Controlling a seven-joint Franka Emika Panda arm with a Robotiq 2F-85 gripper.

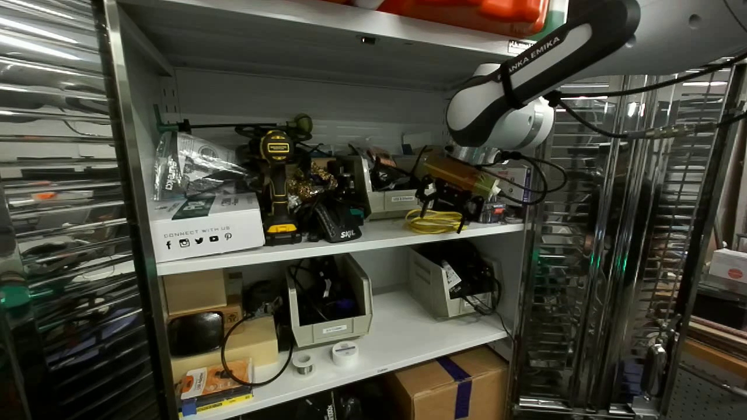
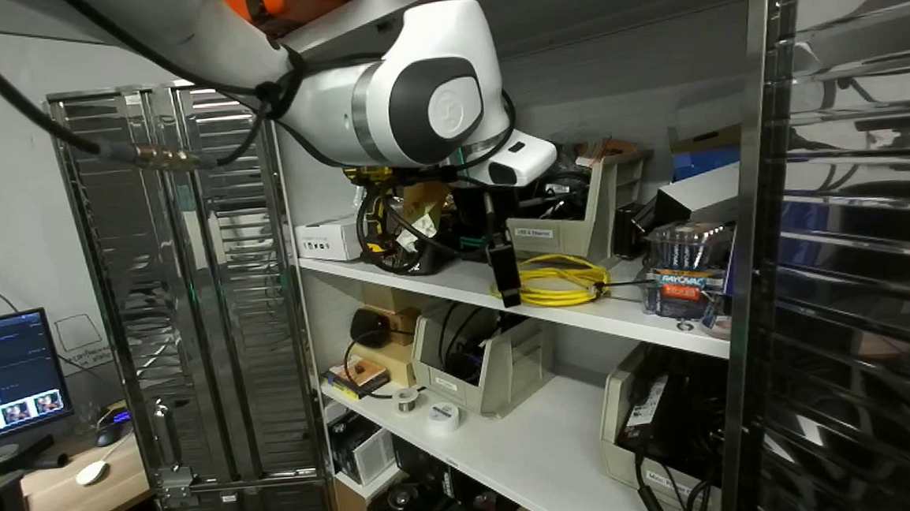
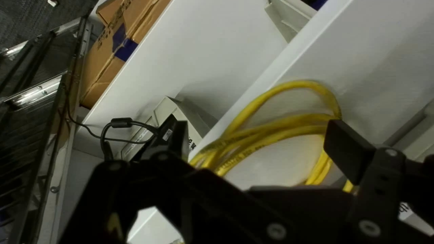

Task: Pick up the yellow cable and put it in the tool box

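There lies the yellow cable (image 2: 559,296), a loose flat coil on the white shelf (image 3: 390,51), right up by the front edge, and the gripper (image 3: 261,144) is down there with it! Its fingers stand spread well apart in the wrist view, yellow loops running between them; nothing is pinched, and whether either fingertip touches a strand I can't tell. So the step in hand looks like the grasp: lined up, not yet made. Next, I'd say, it wants the tips low enough to straddle the bundle, then a firm squeeze on several loops together, because one strand alone would likely let the coil unravel on the way up. Just behind sits a grey bin (image 1: 395,201), so the lift should favour up and out toward the front. A pack of batteries (image 2: 682,281) stands near one side; farther along, the drill (image 1: 278,189) and the white carton (image 1: 204,227). And the tool box? I can't pick it out for certain in any view.
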